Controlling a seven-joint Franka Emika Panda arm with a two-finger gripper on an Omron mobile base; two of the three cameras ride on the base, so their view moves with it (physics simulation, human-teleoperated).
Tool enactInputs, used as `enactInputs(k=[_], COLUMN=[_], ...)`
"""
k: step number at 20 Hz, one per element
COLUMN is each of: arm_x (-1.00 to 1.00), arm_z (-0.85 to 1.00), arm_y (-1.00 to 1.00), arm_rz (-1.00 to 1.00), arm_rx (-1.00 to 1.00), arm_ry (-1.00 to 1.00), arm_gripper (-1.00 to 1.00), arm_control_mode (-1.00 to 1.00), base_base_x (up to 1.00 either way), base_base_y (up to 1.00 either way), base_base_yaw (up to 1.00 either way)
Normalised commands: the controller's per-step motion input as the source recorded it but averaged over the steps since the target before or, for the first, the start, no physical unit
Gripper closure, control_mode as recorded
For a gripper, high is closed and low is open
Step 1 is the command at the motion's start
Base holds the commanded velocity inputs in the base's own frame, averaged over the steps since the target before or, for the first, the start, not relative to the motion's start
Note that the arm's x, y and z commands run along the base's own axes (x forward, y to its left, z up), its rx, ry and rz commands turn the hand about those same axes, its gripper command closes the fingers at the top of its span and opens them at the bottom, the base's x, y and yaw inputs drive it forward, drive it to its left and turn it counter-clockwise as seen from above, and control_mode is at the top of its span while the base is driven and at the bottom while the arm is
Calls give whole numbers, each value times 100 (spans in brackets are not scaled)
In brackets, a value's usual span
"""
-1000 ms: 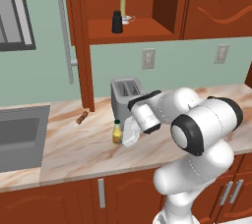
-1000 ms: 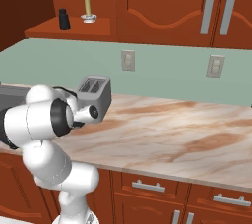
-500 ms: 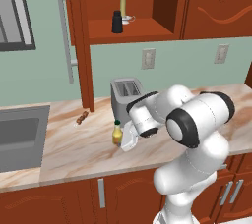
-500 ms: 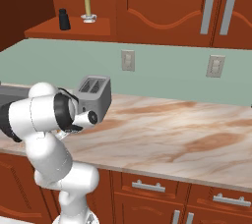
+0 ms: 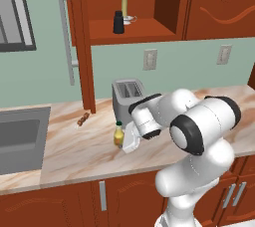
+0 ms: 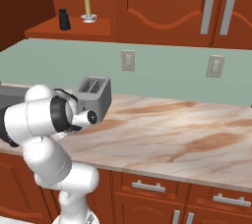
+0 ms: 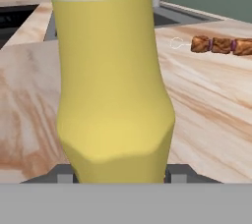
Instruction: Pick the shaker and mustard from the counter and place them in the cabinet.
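Note:
The mustard (image 5: 118, 132), a yellow squeeze bottle with a green cap, stands upright on the counter (image 5: 74, 149) in front of the toaster. My gripper (image 5: 125, 140) is low at its right side. In the hand view the mustard (image 7: 113, 85) looms very close, and the gripper (image 7: 119, 175) is closed on the bottle, with a fingertip at each side. The black shaker (image 5: 118, 22) stands in the cabinet (image 5: 134, 2) niche beside a pale candle; from the right the shaker (image 6: 64, 19) is at the shelf's left end.
A silver toaster (image 5: 127, 96) stands just behind the mustard. A meat skewer (image 5: 83, 119) lies on the counter to the left, and a sink (image 5: 20, 136) lies beyond it. The candle (image 5: 124, 7) shares the niche. The cabinet door's bar handle (image 5: 64, 27) hangs at the left.
The arm has reached further forward and down, and the hand has closed in on the mustard. The mustard and the shaker have stayed where they were.

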Motion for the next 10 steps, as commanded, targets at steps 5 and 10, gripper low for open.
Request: enactInputs(k=[5, 10], arm_x=[-4, -3], arm_z=[24, 36], arm_y=[-10, -14], arm_rz=[0, 0], arm_rx=[7, 10], arm_ry=[-3, -4], arm_gripper=[100, 100], arm_control_mode=[-100, -100], base_base_x=[0, 0], base_base_y=[0, 0], base_base_yaw=[0, 0])
